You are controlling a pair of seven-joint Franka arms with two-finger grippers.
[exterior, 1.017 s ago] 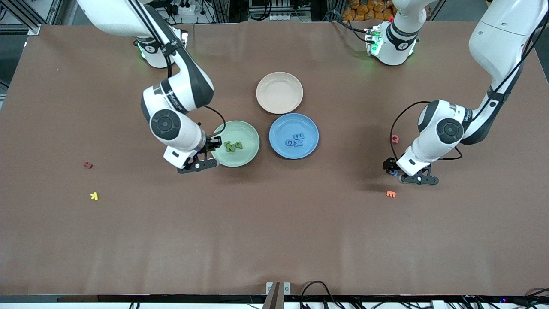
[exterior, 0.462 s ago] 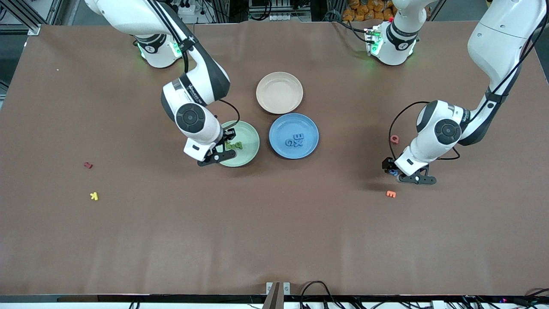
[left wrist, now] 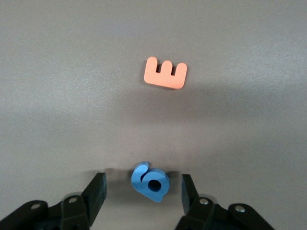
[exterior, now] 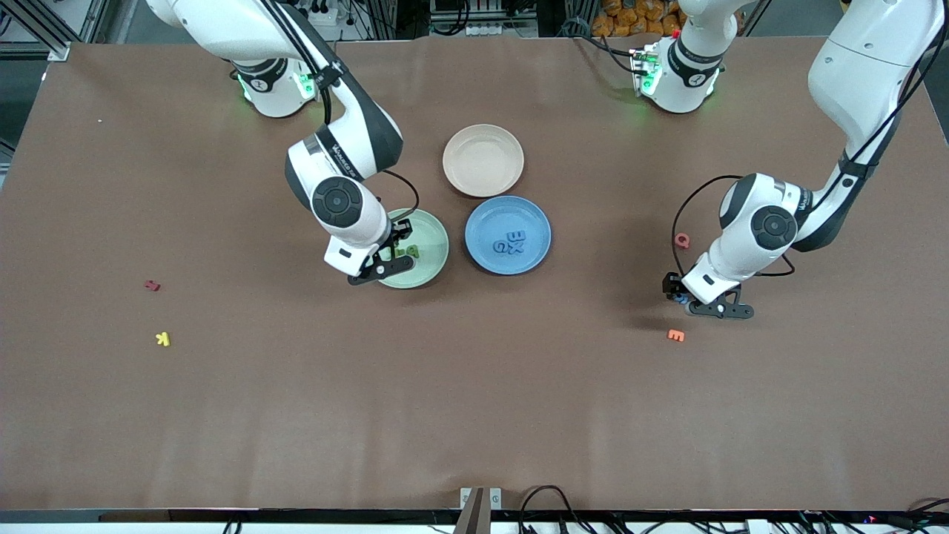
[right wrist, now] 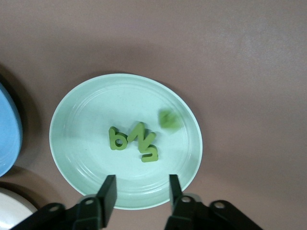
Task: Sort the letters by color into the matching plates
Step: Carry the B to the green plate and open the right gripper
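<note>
The small flat blue foam letter (left wrist: 149, 182) lies on the brown worktop (exterior: 474, 400), bracketed by the left gripper (left wrist: 143, 187), whose jaws stand released on either side without touching it. Three blue letters (exterior: 510, 242) are seen in the round blue plate (exterior: 482, 259); this fourth is judged outstanding. At nine o'clock of that plate, the pale green plate (right wrist: 76, 120) holds green letters (right wrist: 134, 141) and a blurred green piece (right wrist: 169, 119); the right gripper (right wrist: 140, 189) hangs over it, jaws released and empty. An orange foam E (left wrist: 165, 73) lies near at six o'clock, a pinkish-red letter (exterior: 683, 239) at twelve; the path toward the plates looks unobstructed.
</note>
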